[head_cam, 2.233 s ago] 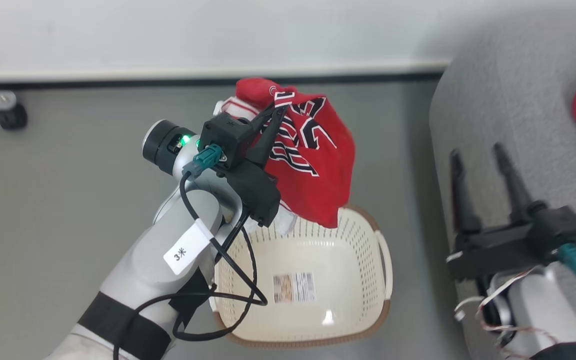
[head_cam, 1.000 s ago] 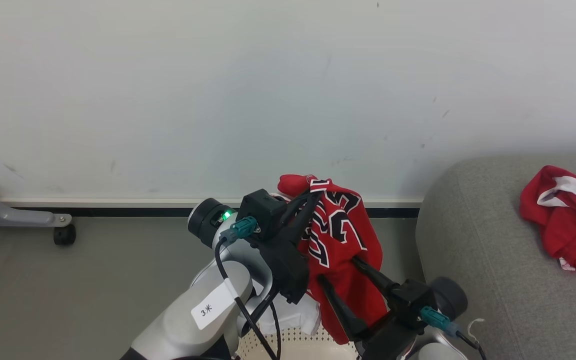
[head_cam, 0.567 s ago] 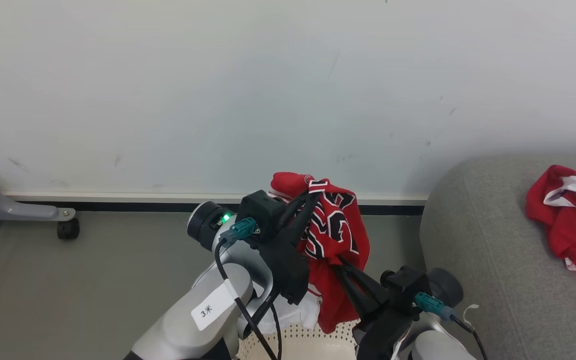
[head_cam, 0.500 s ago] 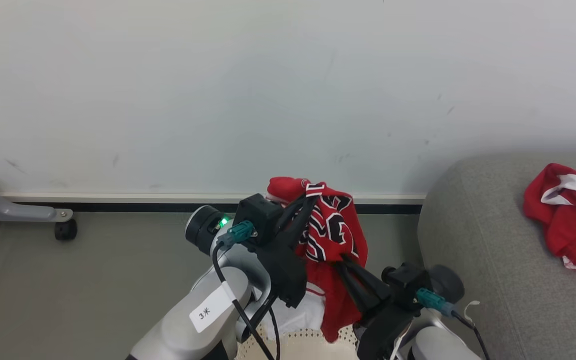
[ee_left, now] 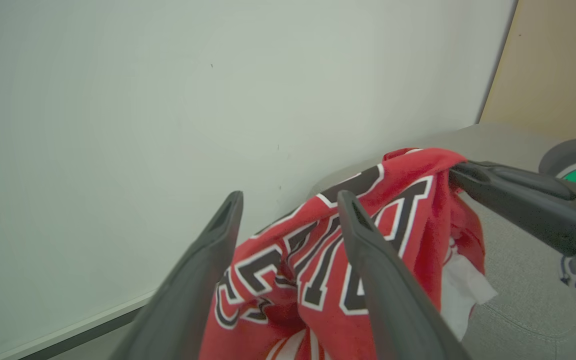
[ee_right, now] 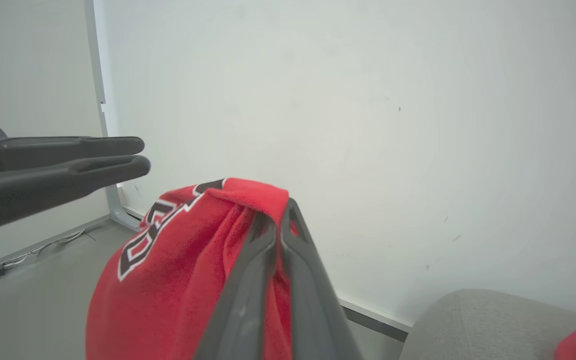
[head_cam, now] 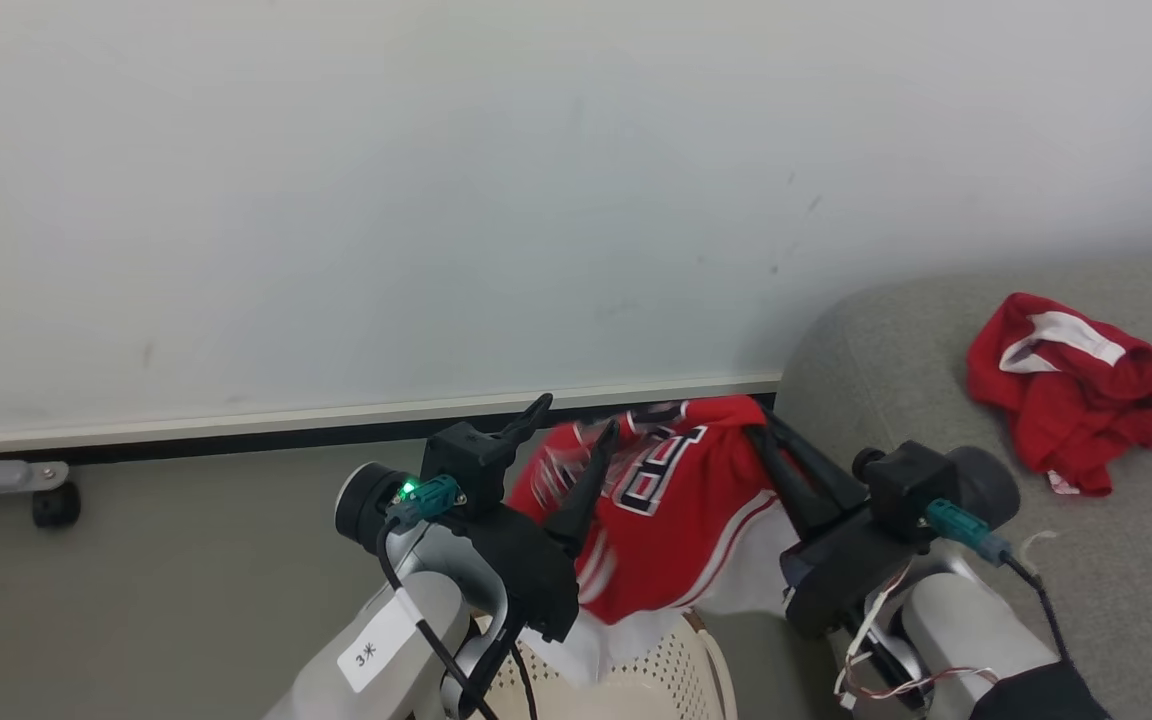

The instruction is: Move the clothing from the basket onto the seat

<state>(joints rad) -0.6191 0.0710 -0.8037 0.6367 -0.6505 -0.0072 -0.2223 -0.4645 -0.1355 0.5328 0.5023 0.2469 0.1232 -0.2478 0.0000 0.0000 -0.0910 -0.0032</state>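
My right gripper [head_cam: 758,418] is shut on the top fold of the red jersey [head_cam: 681,510] with dark and white lettering, which hangs from it above the floor, close to the seat's left end. The pinch also shows in the right wrist view, gripper [ee_right: 280,212] on jersey [ee_right: 178,280]. My left gripper [head_cam: 569,425] stands open at the jersey's left side; the left wrist view shows its spread fingers [ee_left: 368,260] in front of the jersey [ee_left: 318,245]. Below, the cream basket [head_cam: 681,672] shows a corner. A second red garment [head_cam: 1076,385] with a white band lies on the grey seat [head_cam: 896,370].
A pale wall with a white skirting board runs behind. A grey metal leg with a black caster [head_cam: 54,505] stands on the grey floor at the far left. My right forearm [head_cam: 966,630] hangs over the seat's front edge.
My left gripper has opened and let go of the jersey. The right gripper, shut on it half a second ago, now carries it to the right toward the seat. The camera has turned as well.
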